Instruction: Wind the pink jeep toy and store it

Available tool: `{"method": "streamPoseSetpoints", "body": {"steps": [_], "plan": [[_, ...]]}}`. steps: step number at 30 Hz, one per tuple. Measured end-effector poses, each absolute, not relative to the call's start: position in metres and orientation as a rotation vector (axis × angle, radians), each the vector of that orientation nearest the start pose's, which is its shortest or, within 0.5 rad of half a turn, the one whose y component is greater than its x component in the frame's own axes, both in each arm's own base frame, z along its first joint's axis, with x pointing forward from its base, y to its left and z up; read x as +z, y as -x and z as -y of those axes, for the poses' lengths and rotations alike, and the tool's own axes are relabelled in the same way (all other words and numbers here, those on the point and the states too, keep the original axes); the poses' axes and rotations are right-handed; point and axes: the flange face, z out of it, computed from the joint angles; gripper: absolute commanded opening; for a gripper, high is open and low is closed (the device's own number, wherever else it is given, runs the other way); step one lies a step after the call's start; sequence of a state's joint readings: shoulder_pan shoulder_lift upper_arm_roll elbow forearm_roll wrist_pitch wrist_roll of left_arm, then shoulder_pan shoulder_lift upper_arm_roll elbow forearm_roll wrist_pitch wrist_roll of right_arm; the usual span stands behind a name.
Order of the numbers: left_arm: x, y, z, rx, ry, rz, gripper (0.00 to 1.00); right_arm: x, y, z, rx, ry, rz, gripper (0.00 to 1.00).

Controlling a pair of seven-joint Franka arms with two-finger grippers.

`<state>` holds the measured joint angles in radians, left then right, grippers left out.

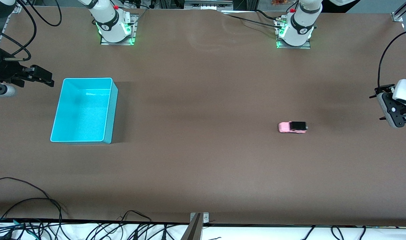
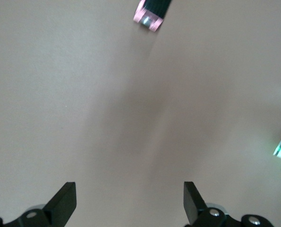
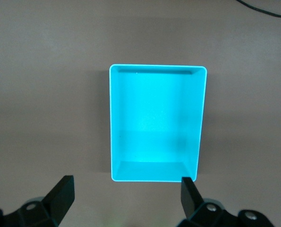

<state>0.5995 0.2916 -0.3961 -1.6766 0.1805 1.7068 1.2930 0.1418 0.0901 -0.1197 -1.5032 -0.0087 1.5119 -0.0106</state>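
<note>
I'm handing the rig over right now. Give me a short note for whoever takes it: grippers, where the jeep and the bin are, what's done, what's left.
Left gripper: open, holding nothing, up over the left arm's end of the table, moving.
Right gripper: open, holding nothing, up at the right arm's end, beside the cyan bin.
Pink jeep toy: on its wheels on the table, toward the left arm's end, untouched.
The bin holds nothing.
Done: nothing yet.
Left: pick up the jeep, wind it, put it in the bin.

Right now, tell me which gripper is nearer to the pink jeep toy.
Left. The left gripper hangs open at the left arm's end of the table, the pink jeep toy close by. The right gripper hangs open beside the cyan bin.
</note>
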Motion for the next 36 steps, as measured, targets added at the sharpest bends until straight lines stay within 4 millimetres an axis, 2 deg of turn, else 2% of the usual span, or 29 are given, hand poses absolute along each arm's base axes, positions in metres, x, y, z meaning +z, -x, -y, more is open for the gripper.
{"method": "streamPoseSetpoints", "body": {"steps": [11, 19, 27, 31, 36], "plan": [[0.463, -0.603, -0.126, 0.332, 2.829, -1.54, 1.0, 0.601, -0.575, -0.015, 0.127, 3.158, 0.051, 1.0], [0.49, -0.609, -0.095, 0.301, 2.911, -1.31, 1.0, 0.601, -0.575, -0.015, 0.127, 3.158, 0.051, 1.0], [0.514, -0.607, -0.059, 0.283, 2.902, -1.172, 1.0, 0.601, -0.575, -0.015, 0.127, 3.158, 0.051, 1.0], [0.516, -0.607, -0.055, 0.284, 2.905, -1.114, 1.0, 0.601, -0.575, -0.015, 0.127, 3.159, 0.051, 1.0], [0.517, -0.613, -0.06, 0.169, 2.966, -0.992, 1.0, 0.601, -0.575, -0.015, 0.127, 3.158, 0.051, 1.0]]}}
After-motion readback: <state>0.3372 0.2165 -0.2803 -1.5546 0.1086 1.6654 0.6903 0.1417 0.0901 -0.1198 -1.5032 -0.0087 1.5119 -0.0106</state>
